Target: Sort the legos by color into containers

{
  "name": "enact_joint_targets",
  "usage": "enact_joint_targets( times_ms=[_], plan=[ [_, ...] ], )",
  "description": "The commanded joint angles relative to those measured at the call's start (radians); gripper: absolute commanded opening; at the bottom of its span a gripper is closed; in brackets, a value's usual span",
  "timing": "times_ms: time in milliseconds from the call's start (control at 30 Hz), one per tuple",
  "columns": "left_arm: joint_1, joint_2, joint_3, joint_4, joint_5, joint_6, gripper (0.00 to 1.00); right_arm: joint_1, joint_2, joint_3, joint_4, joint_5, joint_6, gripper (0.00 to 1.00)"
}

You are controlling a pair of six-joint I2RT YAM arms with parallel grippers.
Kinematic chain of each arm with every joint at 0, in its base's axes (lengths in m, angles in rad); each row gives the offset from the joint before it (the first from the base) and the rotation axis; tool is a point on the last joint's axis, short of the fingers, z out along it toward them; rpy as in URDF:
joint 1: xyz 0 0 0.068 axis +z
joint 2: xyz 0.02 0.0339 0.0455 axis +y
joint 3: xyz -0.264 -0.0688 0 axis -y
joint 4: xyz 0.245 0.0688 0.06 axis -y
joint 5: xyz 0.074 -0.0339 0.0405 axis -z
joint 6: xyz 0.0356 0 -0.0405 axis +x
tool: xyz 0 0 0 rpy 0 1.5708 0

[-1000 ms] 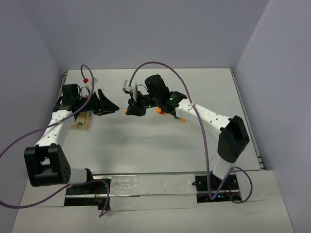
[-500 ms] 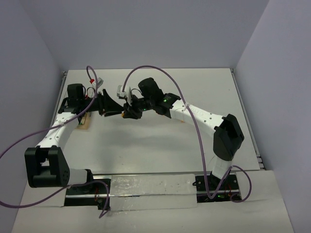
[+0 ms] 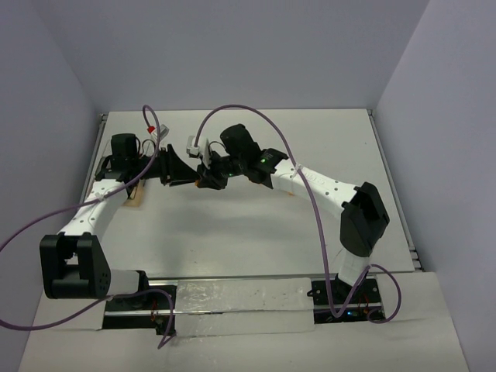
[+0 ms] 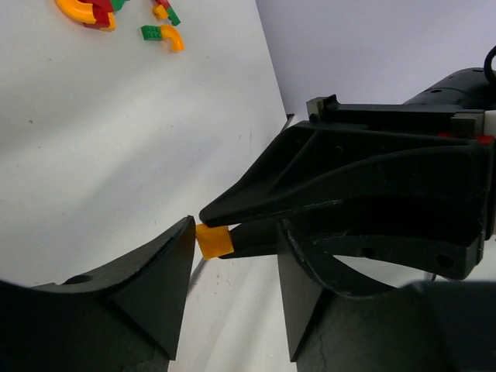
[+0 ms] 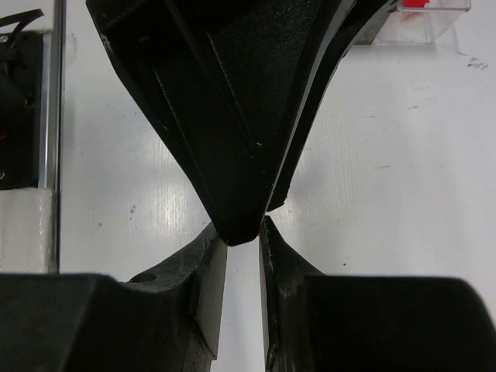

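Pinching orange lego brick (image 4: 213, 240) at the closed fingertips of right gripper (image 5: 240, 229). Placed between the spread fingers of left gripper (image 4: 235, 226), just beside one of them. Lying loose on table (image 4: 116, 155) far ahead of left gripper: other legos (image 4: 93, 12).

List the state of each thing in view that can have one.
Right black tool: shut on small orange plastic brick.
Left black tool: open, flanking that brick.
Orange brick: pinched between right tool's tips.
Loose red, green, orange bricks: lying unsorted on white table.
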Motion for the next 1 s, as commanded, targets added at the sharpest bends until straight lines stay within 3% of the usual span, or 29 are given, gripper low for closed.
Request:
enact_joint_targets(
  times_ms=[0, 367, 533, 700, 733, 767, 800, 900, 967],
  plan=[
    [-0.019, 0.007, 0.012, 0.006, 0.031, 0.008, 0.49, 0.006, -0.006, 0.06, 0.032, 0.027, -0.004, 0.0],
    [-0.02, 0.03, -0.028, 0.044, 0.061, -0.023, 0.39, 0.007, -0.011, 0.081, 0.043, 0.057, 0.012, 0.0],
    [-0.02, 0.04, -0.03, 0.048, 0.063, -0.031, 0.24, 0.006, -0.017, 0.083, 0.049, 0.067, 0.018, 0.0],
    [-0.02, 0.038, -0.033, 0.05, 0.072, -0.038, 0.01, 0.008, -0.017, 0.081, 0.055, 0.09, 0.015, 0.0],
    [-0.02, 0.034, -0.032, 0.05, 0.072, -0.038, 0.0, 0.008, -0.017, 0.08, 0.055, 0.095, 0.015, 0.01],
    [-0.017, 0.029, -0.033, 0.048, 0.07, -0.037, 0.0, 0.007, -0.017, 0.079, 0.057, 0.1, 0.018, 0.12],
    [-0.017, 0.025, -0.034, 0.047, 0.069, -0.034, 0.0, 0.006, -0.017, 0.077, 0.057, 0.103, 0.019, 0.15],
    [0.001, 0.007, -0.025, 0.013, 0.038, 0.003, 0.0, 0.007, -0.023, 0.065, 0.061, 0.117, 0.024, 0.55],
    [0.024, 0.003, -0.007, -0.007, 0.02, 0.022, 0.0, 0.008, -0.028, 0.061, 0.061, 0.124, 0.021, 0.65]
  ],
)
